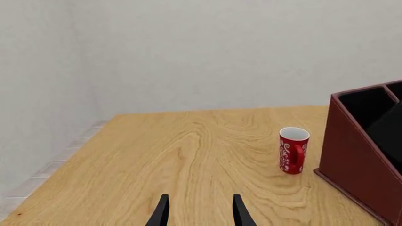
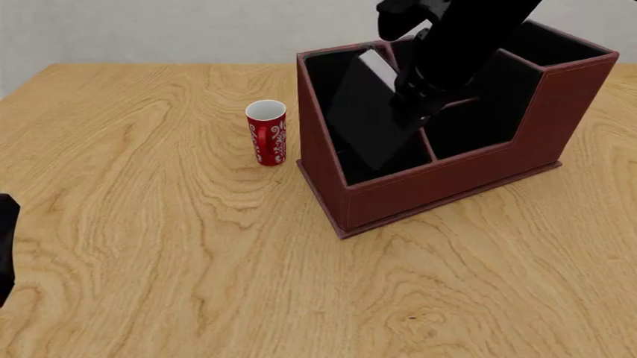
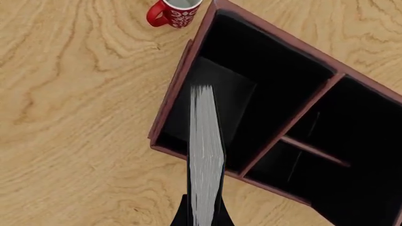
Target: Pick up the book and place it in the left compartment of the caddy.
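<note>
The dark red caddy [image 2: 448,183] stands on the right half of the table. My right gripper [image 2: 406,104] reaches down from above and is shut on the black book [image 2: 363,119]. The book hangs tilted, with its lower part inside the left compartment [image 2: 324,74]. In the right wrist view the book's white page edges [image 3: 206,150] run out from between the fingers [image 3: 183,214], over the long black slot [image 3: 270,70] of the caddy [image 3: 172,94]. My left gripper [image 1: 201,214] is open and empty, low over the table well left of the caddy [image 1: 355,150].
A red cup with a white pattern [image 2: 265,133] stands just left of the caddy and also shows in both wrist views [image 1: 293,149] [image 3: 176,12]. The left arm [image 2: 5,246] sits at the table's left edge. The caddy's right sections [image 2: 478,119] are black-lined.
</note>
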`<move>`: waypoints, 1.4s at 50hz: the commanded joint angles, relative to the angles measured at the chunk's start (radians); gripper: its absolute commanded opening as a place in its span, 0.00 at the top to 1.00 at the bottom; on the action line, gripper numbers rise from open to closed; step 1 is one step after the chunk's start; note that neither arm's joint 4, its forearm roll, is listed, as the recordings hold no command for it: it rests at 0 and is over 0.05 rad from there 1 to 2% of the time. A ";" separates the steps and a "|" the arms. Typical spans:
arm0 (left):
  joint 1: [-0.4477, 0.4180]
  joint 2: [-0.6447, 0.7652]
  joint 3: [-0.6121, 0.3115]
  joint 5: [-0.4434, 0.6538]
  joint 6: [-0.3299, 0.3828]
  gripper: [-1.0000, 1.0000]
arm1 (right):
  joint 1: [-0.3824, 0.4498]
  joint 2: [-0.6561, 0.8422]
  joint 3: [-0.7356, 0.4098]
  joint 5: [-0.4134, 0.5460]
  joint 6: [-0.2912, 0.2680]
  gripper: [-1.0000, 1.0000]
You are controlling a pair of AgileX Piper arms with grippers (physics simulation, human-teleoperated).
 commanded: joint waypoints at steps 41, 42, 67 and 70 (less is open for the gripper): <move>-0.009 -0.021 -0.012 0.032 -0.009 0.00 | -0.036 -0.045 0.036 0.004 -0.029 0.00; -0.008 -0.022 -0.014 0.033 -0.008 0.00 | -0.034 -0.046 0.036 0.004 -0.028 0.00; -0.061 -0.040 -0.098 0.100 -0.012 0.00 | -0.100 -0.196 0.043 0.004 -0.049 0.00; -0.077 -0.040 -0.109 0.112 -0.011 0.00 | -0.113 -0.215 0.026 0.004 -0.041 0.00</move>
